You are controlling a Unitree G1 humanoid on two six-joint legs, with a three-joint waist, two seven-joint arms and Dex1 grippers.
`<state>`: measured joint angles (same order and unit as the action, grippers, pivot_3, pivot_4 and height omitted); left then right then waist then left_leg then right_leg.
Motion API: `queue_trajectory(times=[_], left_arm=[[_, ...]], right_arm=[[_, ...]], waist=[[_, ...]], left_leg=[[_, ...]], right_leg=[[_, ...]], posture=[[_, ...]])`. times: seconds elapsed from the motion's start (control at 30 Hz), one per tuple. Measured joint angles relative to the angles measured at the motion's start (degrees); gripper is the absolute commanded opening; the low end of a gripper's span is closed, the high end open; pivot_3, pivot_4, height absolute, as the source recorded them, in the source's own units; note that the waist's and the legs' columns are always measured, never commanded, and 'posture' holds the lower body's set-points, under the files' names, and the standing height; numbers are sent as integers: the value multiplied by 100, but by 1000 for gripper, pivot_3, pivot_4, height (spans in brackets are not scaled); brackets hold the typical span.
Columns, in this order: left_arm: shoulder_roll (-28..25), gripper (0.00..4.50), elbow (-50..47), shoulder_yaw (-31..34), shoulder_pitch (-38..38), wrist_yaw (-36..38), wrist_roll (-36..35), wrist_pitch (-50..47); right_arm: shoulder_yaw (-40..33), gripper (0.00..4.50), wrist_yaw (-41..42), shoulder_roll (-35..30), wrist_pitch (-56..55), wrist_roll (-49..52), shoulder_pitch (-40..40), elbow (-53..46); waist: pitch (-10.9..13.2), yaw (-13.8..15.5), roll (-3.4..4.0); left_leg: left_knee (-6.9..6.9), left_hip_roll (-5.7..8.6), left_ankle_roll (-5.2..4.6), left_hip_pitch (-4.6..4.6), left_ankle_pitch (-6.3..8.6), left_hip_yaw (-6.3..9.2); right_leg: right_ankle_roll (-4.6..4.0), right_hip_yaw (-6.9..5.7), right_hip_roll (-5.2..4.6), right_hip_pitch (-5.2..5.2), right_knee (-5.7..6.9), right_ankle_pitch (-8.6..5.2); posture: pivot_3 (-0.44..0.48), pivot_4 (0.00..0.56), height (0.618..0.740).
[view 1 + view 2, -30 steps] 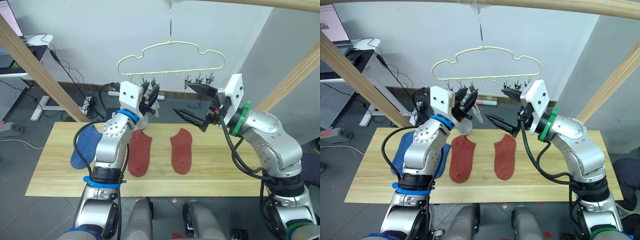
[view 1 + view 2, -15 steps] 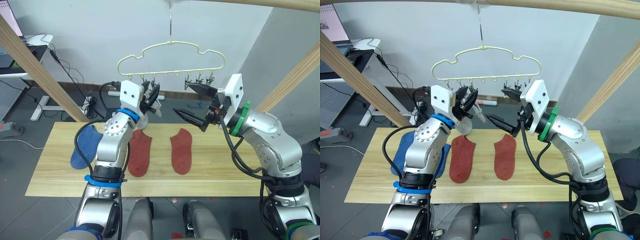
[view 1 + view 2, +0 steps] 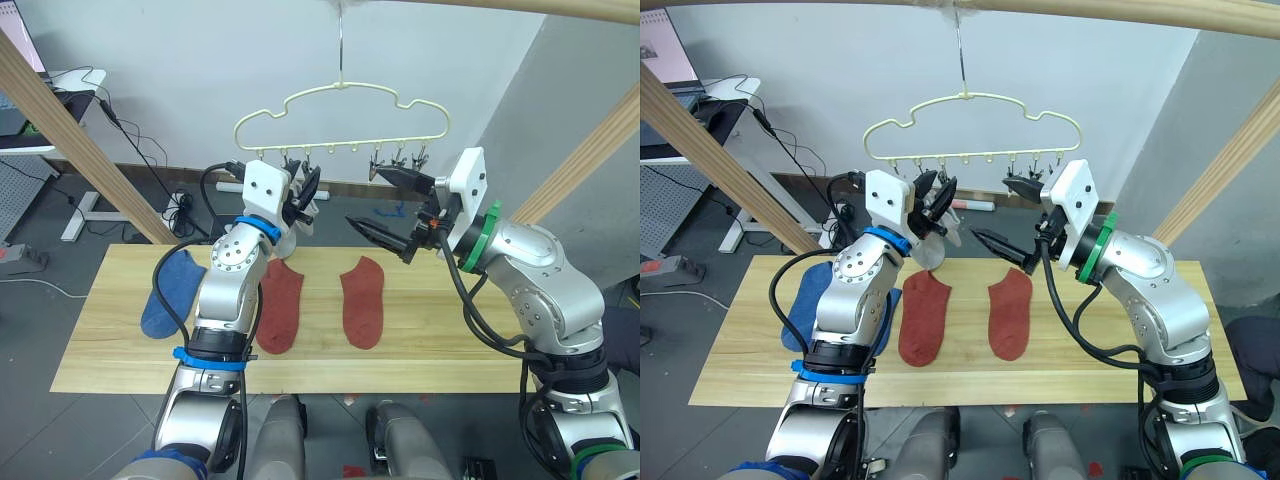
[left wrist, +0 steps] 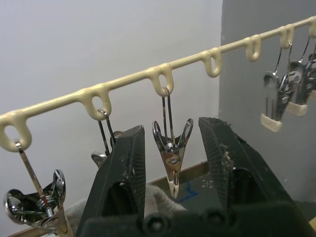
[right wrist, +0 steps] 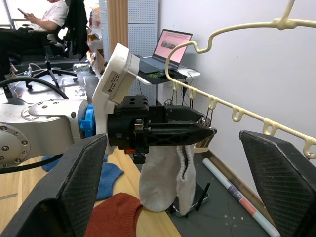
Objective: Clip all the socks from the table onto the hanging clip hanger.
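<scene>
The pale-yellow clip hanger (image 3: pixel 340 98) hangs from the top beam with a row of metal clips (image 3: pixel 350 155). My left gripper (image 3: pixel 307 187) is raised to that row and stands part open, its fingers (image 4: pixel 123 168) on either side of one clip (image 4: pixel 171 157) without touching it. A light grey sock (image 5: pixel 165 180) dangles just under that gripper; its top edge is hidden behind the fingers. My right gripper (image 3: pixel 388 206) is wide open and holds nothing, right of the clips. On the table (image 3: pixel 450 345) lie two blue socks (image 3: pixel 172 290) and two rust-red socks (image 3: pixel 280 308) (image 3: pixel 362 300).
Slanted wooden frame poles rise at the left (image 3: pixel 70 130) and right (image 3: pixel 590 150) of the table. A desk with a laptop (image 5: pixel 173 42) and floor cables (image 3: pixel 180 205) lie beyond the far edge. A person (image 5: pixel 44 15) sits in the background.
My left gripper has barely moved. The right arm has stayed still.
</scene>
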<state>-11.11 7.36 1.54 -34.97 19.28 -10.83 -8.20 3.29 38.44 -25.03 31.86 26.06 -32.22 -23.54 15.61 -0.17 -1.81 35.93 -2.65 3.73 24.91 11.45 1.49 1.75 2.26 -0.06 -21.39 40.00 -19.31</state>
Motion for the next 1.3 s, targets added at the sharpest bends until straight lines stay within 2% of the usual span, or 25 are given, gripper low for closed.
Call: queue_trajectory(times=[0.03, 0.23, 0.37, 0.6, 0.73, 0.87, 0.97, 1.0, 1.17, 1.27, 1.3], left_arm=[[0, 1914, 3, 0, -10, 5, 3, 9], [-1, 575, 11, 2, -25, 26, 16, 30], [0, 15, 15, 7, -57, 31, 12, 37], [-9, 15, 12, 27, -61, 36, -10, 18], [-61, 15, -145, 104, -65, 144, -222, -361], [-281, 15, -503, 209, -117, 347, -664, -1228], [-474, 15, -740, 329, -194, 451, -1004, -1954], [-529, 15, -778, 368, -222, 489, -1113, -2145], [-752, 15, -910, 456, -313, 540, -1335, -2629], [-759, 15, -961, 468, -309, 521, -1384, -2692], [-762, 2, -995, 458, -302, 519, -1387, -2726]], right_arm=[[0, 4500, 0, 0, 0, 0, 0, 0], [0, 4500, 2, 0, -1, 0, 0, 0], [0, 4500, 3, 0, -1, 0, 0, 0], [26, 4500, -8, -15, 3, -22, 35, 0], [460, 4500, -257, -397, 156, -663, 427, 154], [1208, 4500, -578, -276, 232, -1431, 876, 1113], [1660, 4500, -756, 94, -27, -1964, 817, 2077], [1750, 4500, -808, 229, -111, -2083, 761, 2389], [1919, 4500, -1105, 846, -466, -2565, 387, 3946], [1986, 4500, -1132, 996, -799, -2822, 220, 4475], [2013, 4320, -1128, 1031, -917, -2900, 179, 4570]], waist=[[0, 0, 0], [0, 0, 0], [0, -1, 0], [0, -3, 0], [0, -5, 0], [0, -25, 0], [0, -113, 0], [0, -136, 0], [1, -141, -1], [1, -132, -1], [1, -130, -1]], left_leg=[[0, 0, 0, 0, 0, 0], [0, 0, 0, 0, 0, 0], [0, 0, 0, 0, 0, -1], [0, -1, 0, 0, 0, 0], [0, -1, 0, -1, 0, 1], [1, 0, 4, -2, -2, -1], [1, -1, 13, -3, -8, 0], [1, -2, 14, -3, -8, 0], [0, -3, 18, -2, -10, 0], [-1, -4, 19, -2, -11, -1], [0, -3, 20, -2, -11, -1]], right_leg=[[0, 1, 0, 0, 0, 0], [0, 0, 0, 0, 0, 0], [0, 0, 0, 0, 0, 0], [0, 0, 0, 0, 0, 0], [0, 1, 0, 3, 0, 0], [0, 2, 1, -1, 4, 0], [1, 3, 6, -1, 7, 0], [1, 2, 7, -1, 8, 0], [0, 2, 4, -2, 4, 0], [0, 3, 2, -1, 0, 0], [0, 3, 2, 1, 1, 0]], posture=[[6, 259, 740], [6, 259, 740], [4, 264, 740], [7, 266, 740], [7, 266, 740], [14, 266, 740], [14, 266, 740], [41, 265, 740], [55, 268, 740], [68, 271, 740], [72, 273, 740]])
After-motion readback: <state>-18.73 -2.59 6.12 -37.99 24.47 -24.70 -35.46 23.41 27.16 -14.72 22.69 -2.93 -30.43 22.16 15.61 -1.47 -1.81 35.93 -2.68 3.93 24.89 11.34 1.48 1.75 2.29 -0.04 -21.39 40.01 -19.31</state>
